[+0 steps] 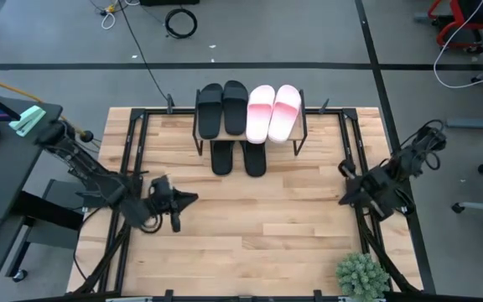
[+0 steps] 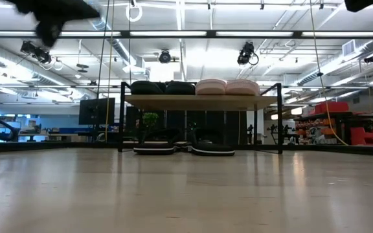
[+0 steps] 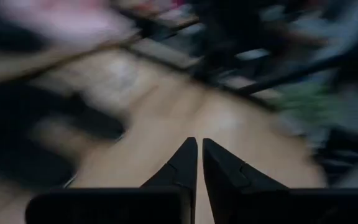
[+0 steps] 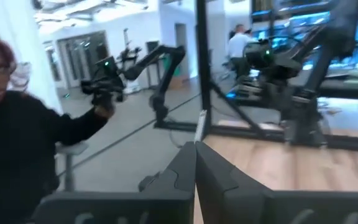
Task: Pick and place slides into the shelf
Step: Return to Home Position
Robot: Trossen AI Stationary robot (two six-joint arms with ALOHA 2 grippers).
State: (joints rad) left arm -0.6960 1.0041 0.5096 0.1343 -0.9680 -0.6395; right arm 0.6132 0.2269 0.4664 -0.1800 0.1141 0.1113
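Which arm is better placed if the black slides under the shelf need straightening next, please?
Probably the left: the left hand hangs over the table, nearer the black slides under the shelf than the right hand, tucked at the table's right edge. Both hands are shut.

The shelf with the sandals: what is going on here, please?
Nothing is being held now. Two black sandals and two pink sandals lie on top of the shelf, and another black pair sits on the table under it. The left tool and right tool are both shut and empty, toward the table's sides, away from the shelf.
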